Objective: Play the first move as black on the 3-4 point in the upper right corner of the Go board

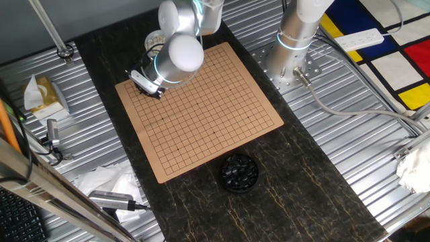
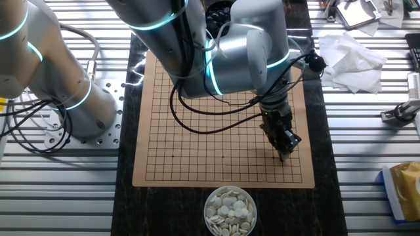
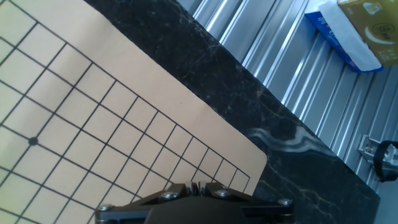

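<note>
Item: tan wooden gridded Go board [image 2: 197,118] on dark marbled surface [image 1: 295,181]. Black two-finger pincer [image 2: 283,149] low over the board's corner region, fingers apparently together; black stone unseen, possibly pinched. Advice: centre squarely over the crossing beside the star dot [image 3: 33,141], lower vertically, release gently.

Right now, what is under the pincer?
Under the pincer lies bare Go board grid near a corner. Its closed tips hide any stone between them.
</note>
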`<state>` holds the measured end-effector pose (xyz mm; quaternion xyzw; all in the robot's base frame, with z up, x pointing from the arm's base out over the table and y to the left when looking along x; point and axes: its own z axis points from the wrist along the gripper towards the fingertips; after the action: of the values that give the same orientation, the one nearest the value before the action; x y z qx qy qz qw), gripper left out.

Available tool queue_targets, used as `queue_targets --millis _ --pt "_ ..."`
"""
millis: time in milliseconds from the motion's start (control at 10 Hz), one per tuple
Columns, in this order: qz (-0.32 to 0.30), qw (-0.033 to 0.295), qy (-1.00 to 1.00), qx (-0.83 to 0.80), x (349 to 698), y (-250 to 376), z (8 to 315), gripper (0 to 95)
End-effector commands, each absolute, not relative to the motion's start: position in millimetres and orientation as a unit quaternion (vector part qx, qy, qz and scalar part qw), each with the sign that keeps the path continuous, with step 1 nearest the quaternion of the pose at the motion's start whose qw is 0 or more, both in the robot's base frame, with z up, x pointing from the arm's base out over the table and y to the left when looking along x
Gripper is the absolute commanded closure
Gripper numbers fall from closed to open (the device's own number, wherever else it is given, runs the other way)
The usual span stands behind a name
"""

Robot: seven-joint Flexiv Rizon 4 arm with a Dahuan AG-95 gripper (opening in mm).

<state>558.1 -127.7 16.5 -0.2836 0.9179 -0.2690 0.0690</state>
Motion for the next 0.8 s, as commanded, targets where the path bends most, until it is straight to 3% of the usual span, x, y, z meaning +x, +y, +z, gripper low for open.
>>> queue_targets --millis 100,800 --pt "-0.268 0.069 0.918 -0.284 558.2 -127.7 16.4 95.0" --pt "-0.264 0.069 0.92 -0.282 558.2 -127.7 16.3 95.0"
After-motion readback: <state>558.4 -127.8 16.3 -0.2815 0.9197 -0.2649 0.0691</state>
